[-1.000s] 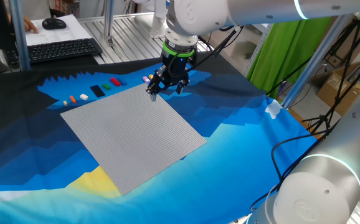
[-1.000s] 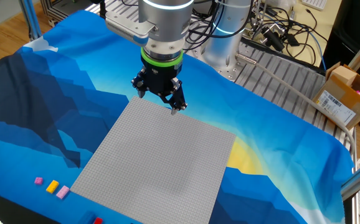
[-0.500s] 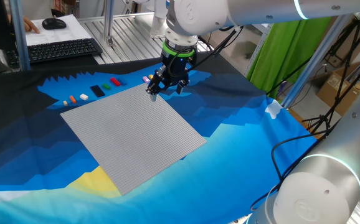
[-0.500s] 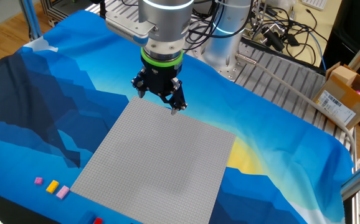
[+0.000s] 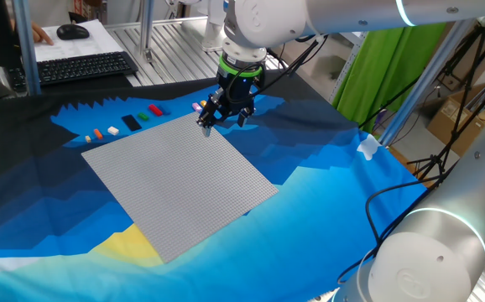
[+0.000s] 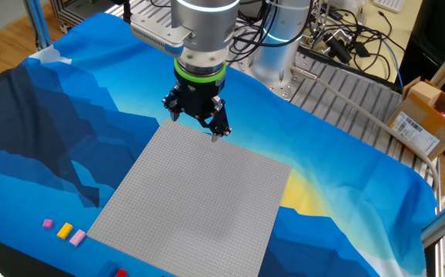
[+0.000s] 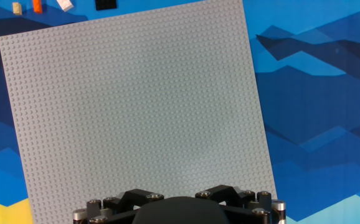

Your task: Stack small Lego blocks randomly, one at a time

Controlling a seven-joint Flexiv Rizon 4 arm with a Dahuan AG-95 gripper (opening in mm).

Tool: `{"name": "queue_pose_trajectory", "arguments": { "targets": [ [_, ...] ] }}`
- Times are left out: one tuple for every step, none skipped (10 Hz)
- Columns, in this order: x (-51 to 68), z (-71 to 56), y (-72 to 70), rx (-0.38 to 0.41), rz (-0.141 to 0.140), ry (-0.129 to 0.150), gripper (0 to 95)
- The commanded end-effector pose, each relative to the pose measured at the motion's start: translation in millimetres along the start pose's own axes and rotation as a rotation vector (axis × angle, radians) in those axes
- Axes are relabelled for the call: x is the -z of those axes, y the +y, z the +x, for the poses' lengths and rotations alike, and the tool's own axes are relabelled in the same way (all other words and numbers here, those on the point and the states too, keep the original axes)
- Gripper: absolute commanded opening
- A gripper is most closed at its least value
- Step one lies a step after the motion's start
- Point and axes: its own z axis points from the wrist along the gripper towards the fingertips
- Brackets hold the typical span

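My gripper [image 5: 224, 124] hangs open and empty high above the large grey baseplate [image 5: 175, 176], near its edge opposite the blocks; it also shows in the other fixed view [image 6: 195, 127] with its fingers spread. Small Lego blocks lie on the cloth beyond the plate's edge: red [image 5: 157, 108], green [image 5: 144, 115], white [image 5: 112, 130], orange [image 5: 98, 132] and a pink one [image 5: 196, 106]. The other fixed view shows pink [image 6: 48, 224], yellow [image 6: 65, 230] and pink [image 6: 77, 238] blocks. The hand view shows the bare baseplate [image 7: 136, 93] and an orange block [image 7: 37, 5] at the top edge.
A flat black piece [image 5: 131, 122] lies among the blocks. A keyboard [image 5: 83, 67] and mouse [image 5: 73, 32] sit behind the cloth. A cardboard box [image 6: 426, 119] and cables [image 6: 338, 38] lie off the table's side. The lower part of my arm [image 5: 427, 252] stands at the near right.
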Motion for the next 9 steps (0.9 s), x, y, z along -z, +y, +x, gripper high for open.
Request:
{"name": "queue_pose_trajectory", "arguments": {
  "targets": [
    [0.0,0.0,0.0,0.0,0.0,0.0,95.0],
    [-0.8,3.0,1.1,-0.239,-0.04,0.093,0.0],
    [-2.6,8.9,2.7,-0.237,-0.035,0.09,0.0],
    [-3.1,12.6,4.5,-0.242,-0.035,0.089,0.0],
    [-3.5,17.6,7.0,-0.245,-0.037,0.085,0.0],
    [-3.6,19.1,7.9,-0.243,-0.037,0.083,0.0],
    [-3.1,24.8,11.8,-0.233,-0.039,0.084,0.0],
    [-2.6,29.5,15.1,-0.228,-0.038,0.084,0.0],
    [-1.7,32.4,17.6,-0.231,-0.038,0.084,0.0]
  ]
}}
